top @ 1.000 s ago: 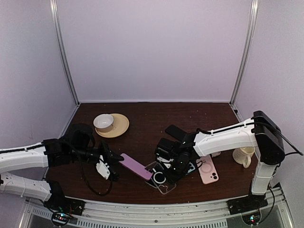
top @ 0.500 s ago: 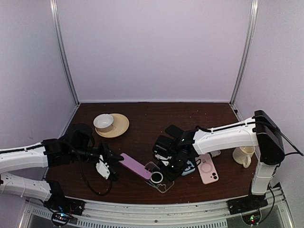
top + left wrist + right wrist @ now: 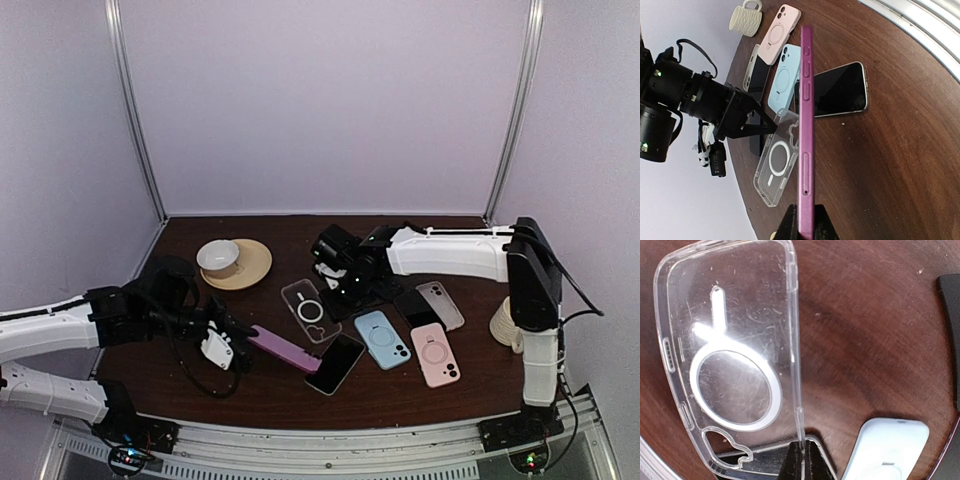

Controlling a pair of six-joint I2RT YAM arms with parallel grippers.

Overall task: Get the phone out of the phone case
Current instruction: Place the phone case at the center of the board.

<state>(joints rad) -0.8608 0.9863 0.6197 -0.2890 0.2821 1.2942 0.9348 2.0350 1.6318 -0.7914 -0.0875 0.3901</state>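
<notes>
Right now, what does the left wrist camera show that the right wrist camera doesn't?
Left wrist only: the purple case edge-on in the shut left gripper, a black phone, a pink case and a mug. Right wrist only: up close, the right gripper clamped on the wall of the clear case. Both: that clear case, the blue case and the brown table.

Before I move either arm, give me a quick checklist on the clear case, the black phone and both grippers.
1. Clear case empty: ok, the table shows through it.
2. Right gripper shut on the clear case's rim: ok.
3. Black phone out, lying apart from the clear case: ok.
4. Left gripper shut on purple case: ok.
5. Phone inside purple case: cannot tell, seen edge-on.
</notes>
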